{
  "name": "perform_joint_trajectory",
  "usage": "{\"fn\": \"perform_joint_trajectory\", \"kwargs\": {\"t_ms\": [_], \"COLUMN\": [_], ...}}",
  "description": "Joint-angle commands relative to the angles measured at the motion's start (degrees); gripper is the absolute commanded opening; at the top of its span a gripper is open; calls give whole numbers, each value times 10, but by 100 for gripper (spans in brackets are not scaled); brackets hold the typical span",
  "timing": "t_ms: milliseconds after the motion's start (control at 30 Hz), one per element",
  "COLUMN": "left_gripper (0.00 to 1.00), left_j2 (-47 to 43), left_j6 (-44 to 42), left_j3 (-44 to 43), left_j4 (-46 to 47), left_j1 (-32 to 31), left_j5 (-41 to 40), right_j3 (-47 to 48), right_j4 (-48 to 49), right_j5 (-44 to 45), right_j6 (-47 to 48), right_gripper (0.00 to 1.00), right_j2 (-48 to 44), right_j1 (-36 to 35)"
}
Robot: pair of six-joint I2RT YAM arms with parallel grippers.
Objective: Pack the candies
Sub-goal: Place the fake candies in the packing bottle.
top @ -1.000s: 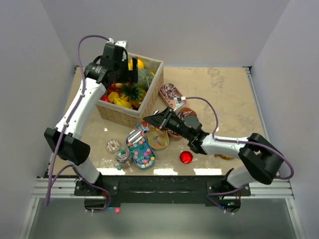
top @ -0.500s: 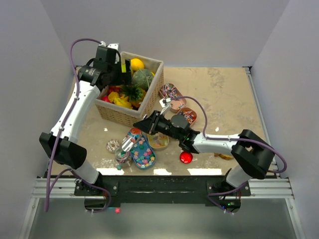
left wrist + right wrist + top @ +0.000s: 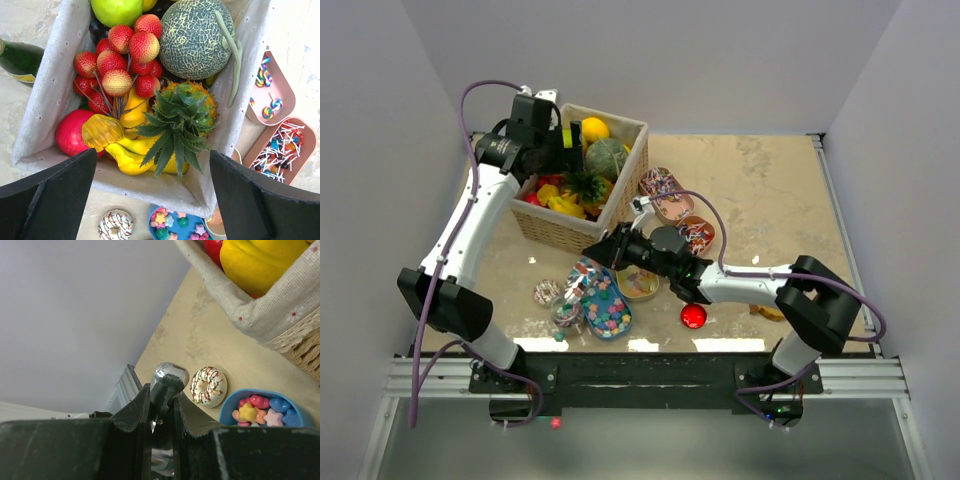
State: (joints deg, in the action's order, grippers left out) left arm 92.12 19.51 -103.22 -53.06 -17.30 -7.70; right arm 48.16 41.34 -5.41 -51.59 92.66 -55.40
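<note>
Pastel star candies fill a blue tray [image 3: 607,306] [image 3: 177,223] [image 3: 262,410] in front of the basket. Beside it stands a yellow bowl [image 3: 639,283] of orange gummies. My right gripper [image 3: 604,250] [image 3: 162,396] is shut on the handle of a metal spoon [image 3: 580,281]; the spoon's bowl [image 3: 170,377] hangs over the blue tray's left end, near a sprinkled doughnut [image 3: 209,386]. Two pink trays [image 3: 665,190] [image 3: 698,233] hold lollipops and striped sweets. My left gripper [image 3: 546,142] [image 3: 155,200] hovers open and empty above the basket.
A lined wicker basket [image 3: 624,190] [image 3: 50,95] of toy fruit stands at the back left. A small jar [image 3: 566,312], the doughnut [image 3: 547,292] and a red ball [image 3: 693,316] lie near the front edge. A green bottle [image 3: 19,57] lies left of the basket.
My right gripper has carried the spoon left, towards the small jar. The left gripper shifted slightly left and towards the front over the basket, then held still.
</note>
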Motion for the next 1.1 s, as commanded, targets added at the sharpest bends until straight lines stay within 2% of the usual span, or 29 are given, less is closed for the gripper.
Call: {"fn": "perform_joint_trajectory", "kwargs": {"t_ms": [0, 633, 1067], "left_gripper": [99, 99, 100], "left_j2": [-23, -29, -36], "left_j6": [7, 6, 7], "left_j3": [2, 10, 14], "left_j4": [10, 12, 16], "left_j1": [7, 8, 8], "left_j5": [4, 7, 9], "right_j3": [36, 73, 84], "right_j4": [-13, -92, -111], "right_j5": [22, 80, 102], "right_j6": [46, 127, 145], "right_gripper": [0, 0, 0], "right_j2": [-12, -36, -64], "right_j1": [-10, -35, -38]}}
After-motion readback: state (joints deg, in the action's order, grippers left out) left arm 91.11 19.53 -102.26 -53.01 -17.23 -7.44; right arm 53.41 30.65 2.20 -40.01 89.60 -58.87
